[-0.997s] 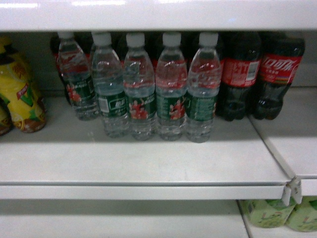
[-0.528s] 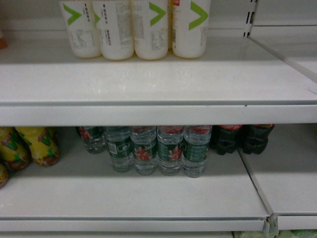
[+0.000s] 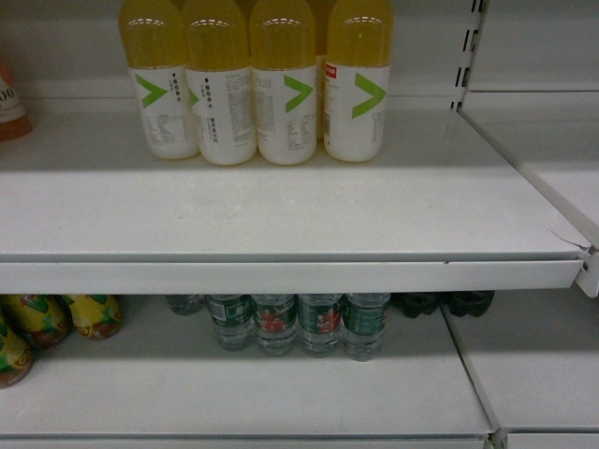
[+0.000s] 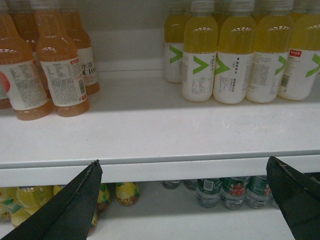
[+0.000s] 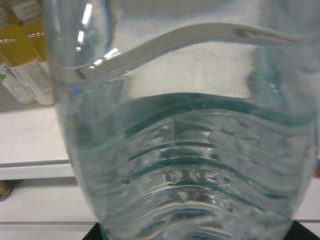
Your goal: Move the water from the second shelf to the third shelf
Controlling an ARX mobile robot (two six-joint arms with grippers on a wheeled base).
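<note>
My right wrist camera is filled almost edge to edge by a water bottle (image 5: 185,150), clear ribbed plastic with the water line and a band of green label showing through; that closeness makes me judge the right gripper is pinching it, though only dark corners at the bottom of the frame show, so I cannot tell for certain how its jaws stand. The bottle sits upright against the camera, which I take as sensible for setting it down on its base. The head view shows neither arm, so where the bottle hangs relative to the shelves I read only from the right wrist: a white shelf edge lies behind it.

The left gripper (image 4: 185,200) hangs with its jaws spread wide, pinching nothing, just in front of the lip of the upper shelf (image 3: 281,276); I guess it is parked there to stay out of the way.

Counting in the head view: four yellow juice bottles (image 3: 285,84) in front on the upper shelf (more may hide behind), set to the back, leaving bare shelf in front where a bottle could land. Below, the remaining water bottles (image 3: 299,323) show five bases; two dark bottles (image 3: 445,302) are just beside them, and three yellow-wrapped bottles (image 3: 56,318) stand at far left.
</note>
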